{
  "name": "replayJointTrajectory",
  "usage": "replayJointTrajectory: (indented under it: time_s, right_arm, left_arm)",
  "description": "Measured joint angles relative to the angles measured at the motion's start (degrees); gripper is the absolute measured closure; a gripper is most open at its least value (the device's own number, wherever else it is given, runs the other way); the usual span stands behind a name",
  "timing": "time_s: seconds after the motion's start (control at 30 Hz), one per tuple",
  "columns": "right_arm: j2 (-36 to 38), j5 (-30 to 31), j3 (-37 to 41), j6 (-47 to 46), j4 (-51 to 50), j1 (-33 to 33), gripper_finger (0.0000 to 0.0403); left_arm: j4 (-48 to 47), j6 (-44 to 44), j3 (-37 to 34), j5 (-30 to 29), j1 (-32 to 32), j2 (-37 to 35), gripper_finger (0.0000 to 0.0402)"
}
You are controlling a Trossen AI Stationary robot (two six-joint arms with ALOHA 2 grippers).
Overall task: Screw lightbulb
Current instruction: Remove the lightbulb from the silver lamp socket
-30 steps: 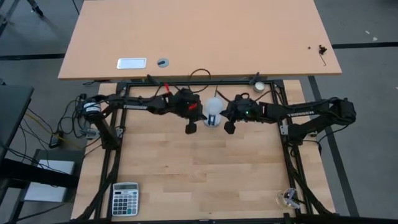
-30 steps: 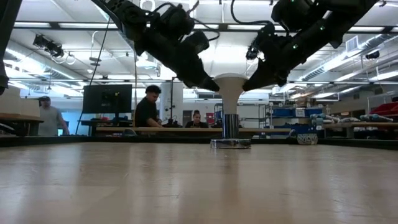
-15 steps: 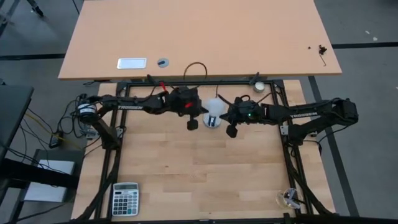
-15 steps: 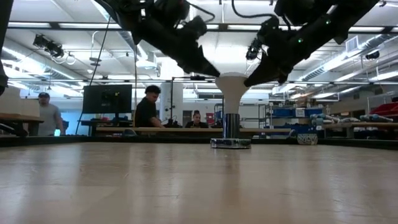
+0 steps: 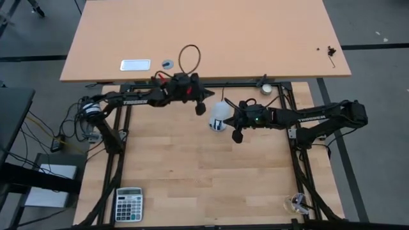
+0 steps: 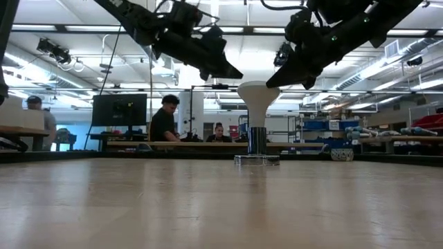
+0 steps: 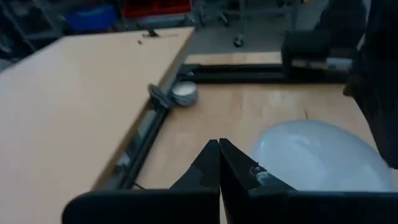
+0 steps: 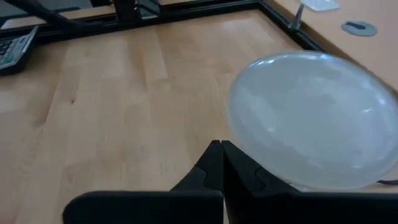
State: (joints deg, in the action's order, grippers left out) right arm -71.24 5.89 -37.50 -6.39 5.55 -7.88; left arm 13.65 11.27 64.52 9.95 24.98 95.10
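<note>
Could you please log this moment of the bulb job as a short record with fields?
lightbulb: upright, dome on top, screw base down in the silver socket base
left gripper: shut, raised, off the bulb on one side, holding nothing
right gripper: shut, raised, beside the dome on the other side, holding nothing
elsewhere on table: calculator at a near corner

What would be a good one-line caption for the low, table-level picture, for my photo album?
A white lightbulb stands upright in its socket base while the left hand and right hand hover either side of it, only the right touching.
</note>
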Motion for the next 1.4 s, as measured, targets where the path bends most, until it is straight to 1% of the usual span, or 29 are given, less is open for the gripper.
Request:
replayJointTrajectory:
  time_s: [0.1,0.23,0.37,0.87,1.0,1.3,1.4]
  right_arm:
    - [0.0,0.0,-0.01,0.14,0.12,-0.4,0.0398]
    - [0.0,0.0,0.0,0.46,0.29,-0.87,0.0398]
    - [0.0,0.01,-0.02,0.57,0.22,-1.36,0.0398]
    - [0.0,-0.6,-0.02,0.57,-0.85,-2.34,0.0398]
    - [0.02,1.21,0.0,0.59,-1.83,-2.64,0.0398]
    - [0.11,1.73,0.07,-0.5,-3.24,-5.28,0.0398]
    - [0.11,3.19,0.13,-0.51,-4.13,-6.09,0.0398]
  left_arm:
    - [-2.49,0.18,2.41,1.83,0.35,2.83,0.0401]
    - [-4.96,1.85,6.23,6.01,0.47,6.24,0.0401]
    - [-8.89,2.91,8.82,6.34,0.34,7.72,0.0401]
    - [-15.08,4.63,9.3,6.26,-0.97,7.11,0.0401]
    - [-17.09,4.61,9.34,6.24,-0.97,6.82,0.0401]
    - [-19.76,4.61,9.3,6.18,-1.45,6.7,0.0401]
    - [-20.74,4.61,9.22,6.15,-1.92,6.68,0.0401]
